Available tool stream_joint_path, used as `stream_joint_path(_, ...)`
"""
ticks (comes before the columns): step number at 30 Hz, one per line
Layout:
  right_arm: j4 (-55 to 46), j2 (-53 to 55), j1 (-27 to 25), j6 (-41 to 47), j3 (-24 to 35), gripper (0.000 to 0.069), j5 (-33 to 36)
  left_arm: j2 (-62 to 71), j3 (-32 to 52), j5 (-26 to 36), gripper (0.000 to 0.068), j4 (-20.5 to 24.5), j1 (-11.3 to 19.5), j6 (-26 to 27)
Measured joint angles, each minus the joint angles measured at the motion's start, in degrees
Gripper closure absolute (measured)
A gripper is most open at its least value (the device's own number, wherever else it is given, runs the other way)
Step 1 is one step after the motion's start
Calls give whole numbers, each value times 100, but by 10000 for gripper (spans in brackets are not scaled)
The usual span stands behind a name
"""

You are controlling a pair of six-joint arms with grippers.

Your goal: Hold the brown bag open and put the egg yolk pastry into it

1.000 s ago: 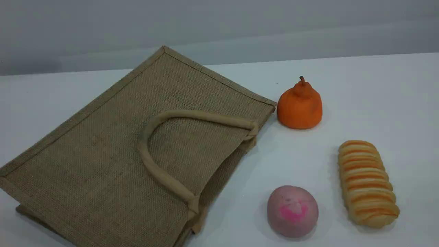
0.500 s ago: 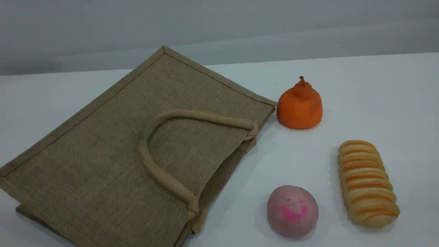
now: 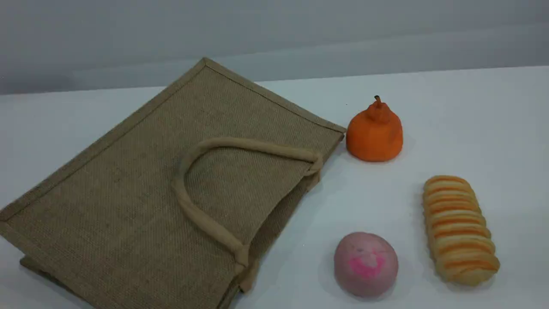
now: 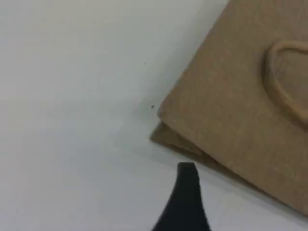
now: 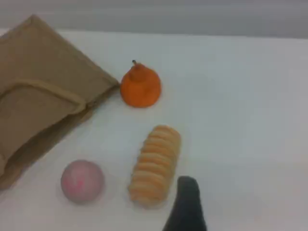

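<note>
We note no change from the earlier frame. Both grippers stand open, empty. Lower centre: pink-splotched bun [image 3: 366, 264]; right, striped loaf [image 3: 460, 228]; left, brown bag [image 3: 128, 206] flat on tabletop [image 3: 472, 111]. Egg yolk pastry not identifiable.

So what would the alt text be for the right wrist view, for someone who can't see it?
A white table seen from above: a flat brown bag at left, beside it an orange pear-shaped toy, nearer the camera a pink-splotched bun and a striped loaf. One dark fingertip pokes in at the bottom edge.
</note>
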Motion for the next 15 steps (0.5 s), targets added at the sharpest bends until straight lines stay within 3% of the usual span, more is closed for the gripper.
stream_joint_path(15, 2, 9, -6, 0, -3, 181, -21, -556, 0, 8, 125, -2, 111, 0)
